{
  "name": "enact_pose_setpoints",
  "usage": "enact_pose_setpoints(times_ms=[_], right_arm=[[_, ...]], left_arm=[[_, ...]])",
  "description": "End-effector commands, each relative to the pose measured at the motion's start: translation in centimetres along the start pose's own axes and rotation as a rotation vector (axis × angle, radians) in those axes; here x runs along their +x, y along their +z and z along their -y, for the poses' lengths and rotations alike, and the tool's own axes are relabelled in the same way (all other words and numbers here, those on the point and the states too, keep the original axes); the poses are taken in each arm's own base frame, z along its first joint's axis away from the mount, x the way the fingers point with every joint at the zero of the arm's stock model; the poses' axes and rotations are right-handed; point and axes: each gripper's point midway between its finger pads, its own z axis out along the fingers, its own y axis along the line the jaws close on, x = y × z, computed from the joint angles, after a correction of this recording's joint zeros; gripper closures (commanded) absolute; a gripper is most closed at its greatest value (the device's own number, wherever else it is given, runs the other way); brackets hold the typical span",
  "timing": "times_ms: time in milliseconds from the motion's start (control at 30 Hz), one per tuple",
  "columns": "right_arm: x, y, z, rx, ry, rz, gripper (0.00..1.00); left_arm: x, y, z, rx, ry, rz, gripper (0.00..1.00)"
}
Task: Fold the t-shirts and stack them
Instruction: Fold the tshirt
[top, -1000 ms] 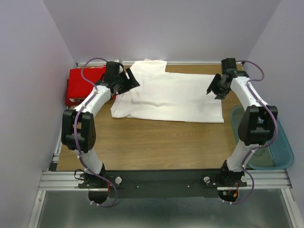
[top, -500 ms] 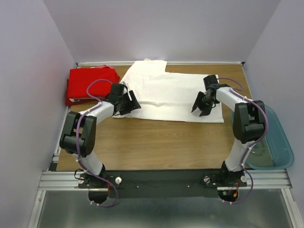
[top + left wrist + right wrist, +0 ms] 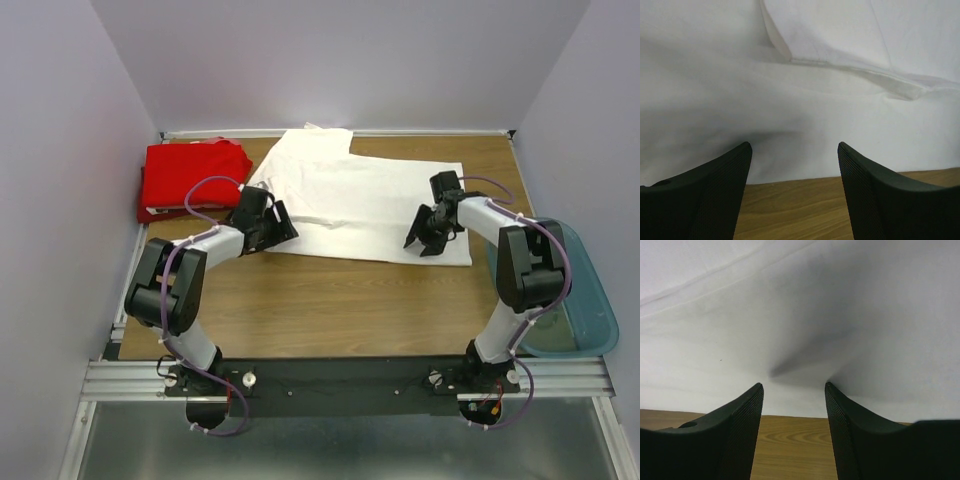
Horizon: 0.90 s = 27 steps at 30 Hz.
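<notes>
A white t-shirt [image 3: 365, 200] lies spread across the back middle of the wooden table, partly folded, one sleeve turned over at its left. A folded red t-shirt [image 3: 190, 175] rests at the back left. My left gripper [image 3: 275, 228] is low at the white shirt's near left edge, jaws open, with bare wood and the hem between them [image 3: 794, 150]. My right gripper [image 3: 425, 237] stands open at the near right edge, the cloth's hem between its fingertips [image 3: 794, 387]. Nothing is gripped by either.
A translucent blue plastic tub [image 3: 560, 300] sits off the table's right edge beside the right arm. White walls close in the back and both sides. Bare wooden table [image 3: 330, 300] stretches from the shirt to the arm bases.
Both arms drew back from the far corners toward me and dropped to the white shirt's near edge. Over the last half second they only shifted slightly.
</notes>
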Motion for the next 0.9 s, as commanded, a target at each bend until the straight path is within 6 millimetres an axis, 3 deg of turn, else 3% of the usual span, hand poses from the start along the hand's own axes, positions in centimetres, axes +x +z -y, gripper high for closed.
enact_pose_setpoints(times_ms=[0,67,267,467,533,567,667,767,867], right_arm=[[5.8,1.1,5.5,0.19,0.03,-0.157,0.4],[7.1,0.8,6.1,0.198,0.055,-0.18,0.4],[8.4,-0.3,6.6,0.198,0.086,-0.181,0.4],[8.8,-1.6,6.2,0.162,0.099,-0.163,0.39],[8.5,-2.4,5.7,0.14,0.094,-0.148,0.39],[7.9,-3.4,5.1,0.118,0.09,-0.12,0.39],[6.7,-4.9,4.1,0.081,0.078,-0.073,0.38],[5.6,-6.5,2.7,0.023,0.069,-0.028,0.38],[4.8,-7.5,1.6,-0.02,0.065,-0.002,0.38]], left_arm=[[2.2,-0.7,-2.5,-0.103,-0.015,-0.019,0.22],[3.2,-1.0,-2.6,-0.11,-0.017,-0.035,0.22],[5.8,-2.3,-3.9,-0.156,-0.05,-0.072,0.22],[6.5,-4.9,-2.3,-0.113,-0.096,-0.059,0.21],[5.8,-6.6,-0.6,-0.067,-0.108,-0.029,0.21],[4.4,-7.7,0.6,-0.032,-0.121,0.016,0.21],[2.3,-9.0,2.2,0.003,-0.13,0.078,0.21],[0.2,-8.8,3.1,-0.005,-0.099,0.12,0.21],[0.1,-6.3,2.5,-0.067,-0.048,0.069,0.24]])
